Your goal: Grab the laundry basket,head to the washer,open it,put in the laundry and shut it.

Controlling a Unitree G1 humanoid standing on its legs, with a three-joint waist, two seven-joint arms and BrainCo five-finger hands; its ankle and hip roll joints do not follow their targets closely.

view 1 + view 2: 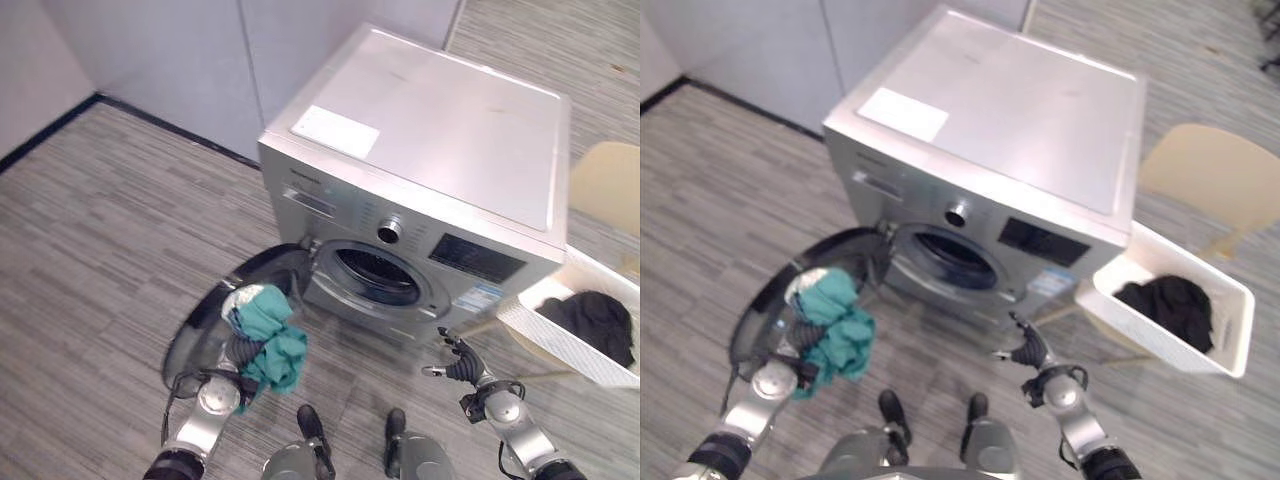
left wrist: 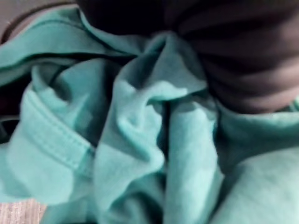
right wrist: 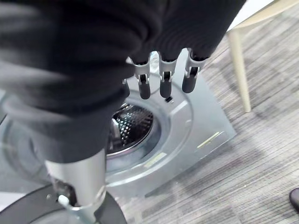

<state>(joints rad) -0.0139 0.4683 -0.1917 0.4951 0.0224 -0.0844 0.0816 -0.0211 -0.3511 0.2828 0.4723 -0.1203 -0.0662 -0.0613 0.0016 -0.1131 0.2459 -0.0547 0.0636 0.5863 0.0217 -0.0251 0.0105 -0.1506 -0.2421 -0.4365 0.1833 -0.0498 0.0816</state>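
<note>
The front-loading washer point(image 1: 420, 190) stands with its round door point(image 1: 215, 305) swung wide to the left and the drum mouth point(image 1: 378, 277) exposed – so fetching the basket, walking over and opening up look done. The left hand point(image 1: 240, 352) is raised near the door with a teal garment point(image 1: 268, 340) bunched round it; the fingers are nearly closed on it. The right hand point(image 1: 1028, 350) hovers empty in front of the washer, fingers relaxed and spread. The white laundry basket point(image 1: 1110, 305) rests on a pale chair point(image 1: 1205, 180) to the right, a dark garment point(image 1: 1170, 305) inside – loading both pieces and shutting the door remain
</note>
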